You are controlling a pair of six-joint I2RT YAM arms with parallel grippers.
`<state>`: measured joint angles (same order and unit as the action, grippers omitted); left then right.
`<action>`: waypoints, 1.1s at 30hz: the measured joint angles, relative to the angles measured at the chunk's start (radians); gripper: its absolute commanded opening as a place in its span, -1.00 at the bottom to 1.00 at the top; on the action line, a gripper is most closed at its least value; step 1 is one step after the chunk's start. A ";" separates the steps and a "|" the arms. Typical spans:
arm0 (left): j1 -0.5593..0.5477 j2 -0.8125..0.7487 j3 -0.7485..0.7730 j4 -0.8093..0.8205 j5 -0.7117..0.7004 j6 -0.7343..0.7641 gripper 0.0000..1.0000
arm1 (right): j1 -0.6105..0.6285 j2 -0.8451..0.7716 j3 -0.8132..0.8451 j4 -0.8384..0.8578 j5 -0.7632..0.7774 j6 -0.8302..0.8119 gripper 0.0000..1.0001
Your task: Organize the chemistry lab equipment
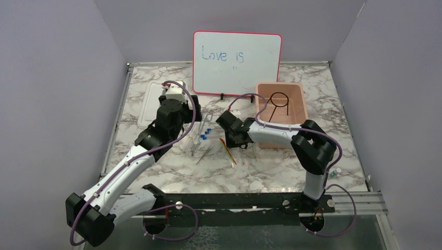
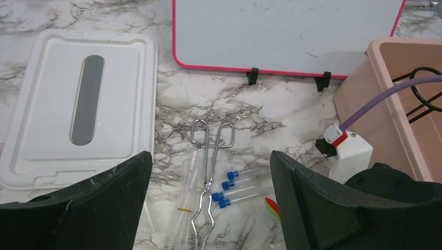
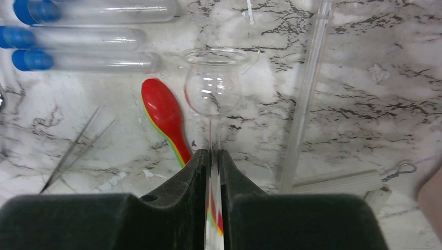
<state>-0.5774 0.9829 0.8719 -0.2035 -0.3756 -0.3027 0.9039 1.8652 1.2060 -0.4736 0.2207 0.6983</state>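
right gripper (image 3: 213,154) pinches a clear bulb-tipped glass tube (image 3: 212,88); left gripper (image 2: 210,157) spread wide.

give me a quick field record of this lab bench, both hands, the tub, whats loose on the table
left hand: open, holding nothing
right hand: shut on the thin stem of the glass bulb tube
pink tub: holds the black wire ring
white lid: flat on the table, left of the whiteboard
loose on table: blue-capped tubes, metal tongs, tweezers, red-yellow stick, glass rod
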 measured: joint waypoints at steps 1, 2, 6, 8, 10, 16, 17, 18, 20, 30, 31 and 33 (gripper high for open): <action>0.000 0.000 0.000 0.000 0.000 0.000 0.72 | 0.000 0.004 0.004 0.001 0.000 0.004 -0.78; 0.000 0.000 -0.001 0.000 0.000 0.000 0.71 | 0.000 0.006 0.007 0.002 0.000 0.009 -0.80; 0.000 0.000 -0.003 0.000 0.000 0.000 0.71 | 0.000 0.006 0.008 0.002 0.000 0.018 -0.88; 0.000 0.000 -0.004 0.000 0.000 0.000 0.71 | 0.000 0.006 0.011 0.002 0.003 0.020 -0.89; 0.000 0.000 -0.004 0.000 0.000 0.000 0.71 | 0.000 0.002 0.015 0.002 0.007 0.019 -0.90; 0.000 0.000 -0.004 0.000 -0.001 0.000 0.71 | 0.000 -0.087 0.015 0.004 0.013 0.002 -0.90; 0.000 0.000 -0.004 0.000 -0.001 0.000 0.71 | 0.000 -0.112 0.015 0.005 0.016 -0.004 -0.90; 0.000 0.000 -0.004 0.000 -0.001 0.000 0.71 | 0.000 -0.140 0.016 0.006 0.022 -0.016 -0.90; 0.000 -0.001 -0.004 0.000 -0.003 0.000 0.71 | -0.002 -0.195 0.026 0.006 0.032 -0.041 -0.91; 0.000 -0.004 -0.004 0.000 -0.007 0.000 0.71 | -0.202 -0.436 0.086 0.001 0.032 -0.188 -0.91; 0.000 -0.004 -0.004 0.000 -0.007 0.000 0.71 | -0.240 -0.457 0.086 -0.002 0.032 -0.204 -0.91; 0.000 -0.004 -0.004 0.000 -0.007 0.000 0.71 | -0.304 -0.491 0.086 -0.009 0.033 -0.229 -0.90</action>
<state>-0.5770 0.9791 0.8680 -0.2031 -0.3824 -0.3027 0.5995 1.3746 1.2919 -0.4824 0.2535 0.4694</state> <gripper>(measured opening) 0.856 0.108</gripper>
